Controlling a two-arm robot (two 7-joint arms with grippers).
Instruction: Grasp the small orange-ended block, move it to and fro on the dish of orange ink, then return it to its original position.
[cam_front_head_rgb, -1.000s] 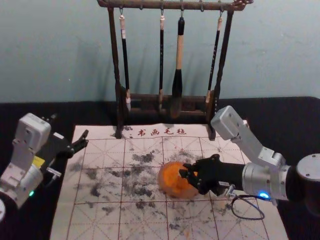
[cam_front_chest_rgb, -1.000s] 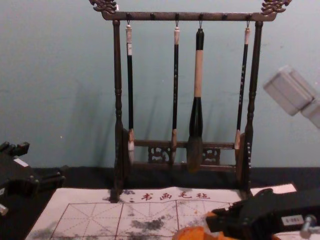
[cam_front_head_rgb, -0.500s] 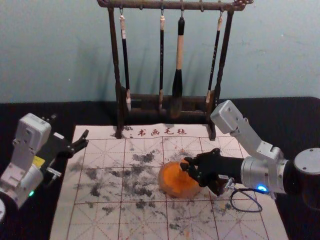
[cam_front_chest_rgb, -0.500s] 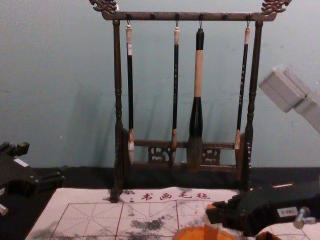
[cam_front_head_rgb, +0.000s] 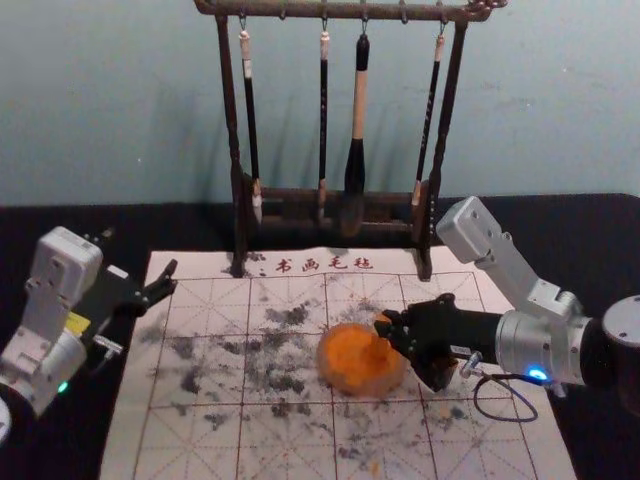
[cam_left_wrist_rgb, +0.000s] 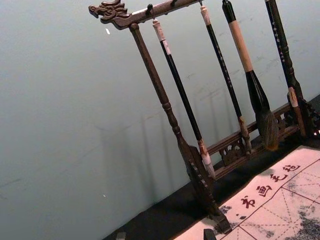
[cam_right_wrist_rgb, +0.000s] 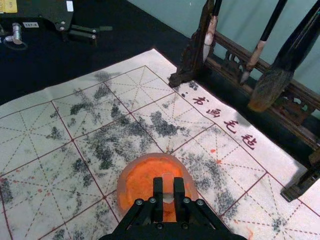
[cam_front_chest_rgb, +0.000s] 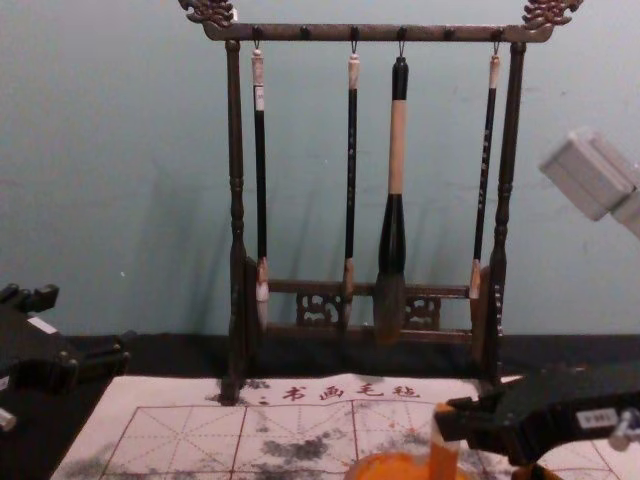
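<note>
Gripping a small block (cam_front_chest_rgb: 445, 430) with orange ends, the robot's right hand (cam_front_head_rgb: 384, 328) holds it nearly upright above the right side of a round dish (cam_front_head_rgb: 345, 362) of orange ink, fingers clamped on its sides. The dish sits on an ink-stained, gridded mat (cam_front_head_rgb: 200, 450) spread across a black desk (cam_front_head_rgb: 590, 235), before a dark wooden rack (cam_front_chest_rgb: 237, 200) hung with four brushes. At the mat's left edge, the left hand (cam_front_head_rgb: 165, 279) is parked in the air, its fingers apart.

The chest view crops the dish (cam_front_chest_rgb: 368, 464); the head view, the rack (cam_front_head_rgb: 340, 11).
</note>
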